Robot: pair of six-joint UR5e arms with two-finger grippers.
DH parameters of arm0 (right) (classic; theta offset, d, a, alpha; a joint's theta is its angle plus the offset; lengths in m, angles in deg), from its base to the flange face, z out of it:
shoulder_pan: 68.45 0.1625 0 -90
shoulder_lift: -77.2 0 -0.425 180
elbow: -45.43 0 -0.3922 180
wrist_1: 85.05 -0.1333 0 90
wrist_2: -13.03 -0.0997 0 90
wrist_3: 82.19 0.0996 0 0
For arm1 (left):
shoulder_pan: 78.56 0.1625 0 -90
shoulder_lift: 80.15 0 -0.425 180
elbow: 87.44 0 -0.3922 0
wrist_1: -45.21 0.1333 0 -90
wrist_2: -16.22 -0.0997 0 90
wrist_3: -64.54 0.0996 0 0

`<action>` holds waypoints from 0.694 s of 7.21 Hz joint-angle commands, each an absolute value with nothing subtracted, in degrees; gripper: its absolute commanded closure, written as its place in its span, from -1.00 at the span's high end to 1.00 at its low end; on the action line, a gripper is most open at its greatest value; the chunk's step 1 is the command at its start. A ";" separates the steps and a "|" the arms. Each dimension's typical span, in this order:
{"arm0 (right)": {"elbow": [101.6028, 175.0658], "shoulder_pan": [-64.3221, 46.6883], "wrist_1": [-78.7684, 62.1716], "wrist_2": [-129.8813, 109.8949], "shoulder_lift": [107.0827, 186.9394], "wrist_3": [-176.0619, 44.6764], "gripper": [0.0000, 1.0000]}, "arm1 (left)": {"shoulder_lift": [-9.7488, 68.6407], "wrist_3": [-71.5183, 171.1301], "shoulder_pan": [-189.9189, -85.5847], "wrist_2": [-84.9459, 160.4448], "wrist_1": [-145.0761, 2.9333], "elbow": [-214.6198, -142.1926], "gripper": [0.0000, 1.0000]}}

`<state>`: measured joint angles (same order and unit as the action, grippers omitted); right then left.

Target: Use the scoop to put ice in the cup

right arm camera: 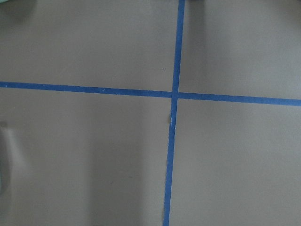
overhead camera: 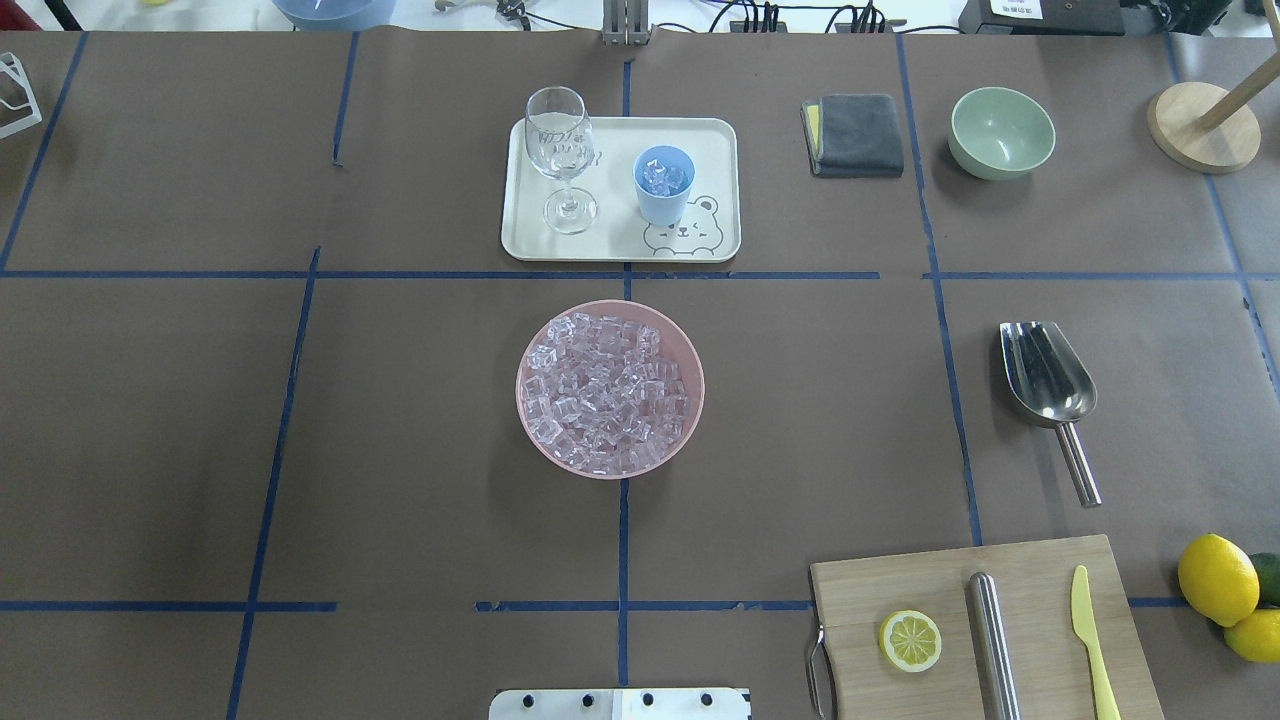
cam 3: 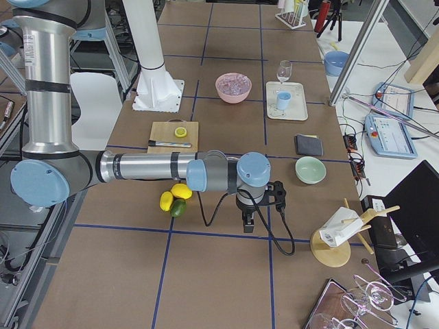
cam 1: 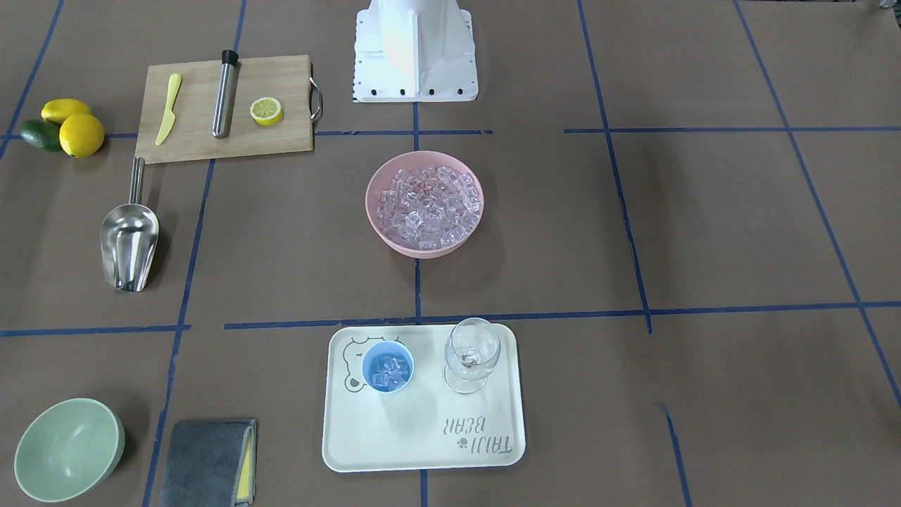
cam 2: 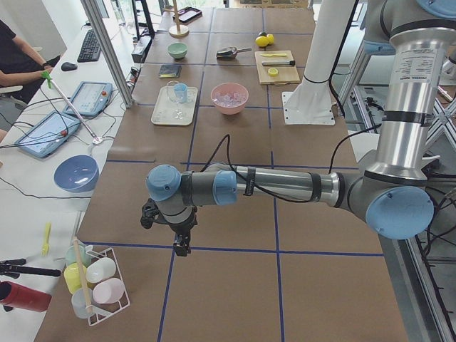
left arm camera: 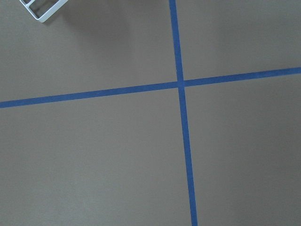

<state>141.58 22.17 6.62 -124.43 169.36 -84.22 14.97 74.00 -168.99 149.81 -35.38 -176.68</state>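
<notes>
- The scoop (overhead camera: pixel 1048 375) lies on the desk (overhead camera: pixel 400 450) on the robot's right. The ice (overhead camera: pixel 608 390) is in the pink bowl (overhead camera: pixel 520 390), and the cup (overhead camera: pixel 664 185), on the tray (overhead camera: pixel 520 240), holds some cubes.
- The right end effector (cam 3: pixel 248 223) and left end effector (cam 2: pixel 181 244) hang over bare desk; you cannot tell how far open they are.
- Grip the handle (overhead camera: pixel 1078 465) from above and keep the trough level.

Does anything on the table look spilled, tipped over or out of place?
Nothing stands out: the ice is all inside the pink bowl and cup; the wine glass stands upright on the tray.
</notes>
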 commanded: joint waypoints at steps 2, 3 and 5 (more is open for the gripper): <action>141.58 22.17 6.62 -124.43 169.22 -84.22 1.00 | 15.12 73.85 -169.00 149.81 -35.39 -176.73 1.00; 141.58 22.17 6.62 -124.43 169.22 -84.22 1.00 | 15.21 73.68 -169.00 149.81 -35.39 -176.73 1.00; 141.67 22.17 6.62 -124.43 169.14 -84.22 1.00 | 15.30 73.59 -169.00 149.81 -35.39 -176.82 1.00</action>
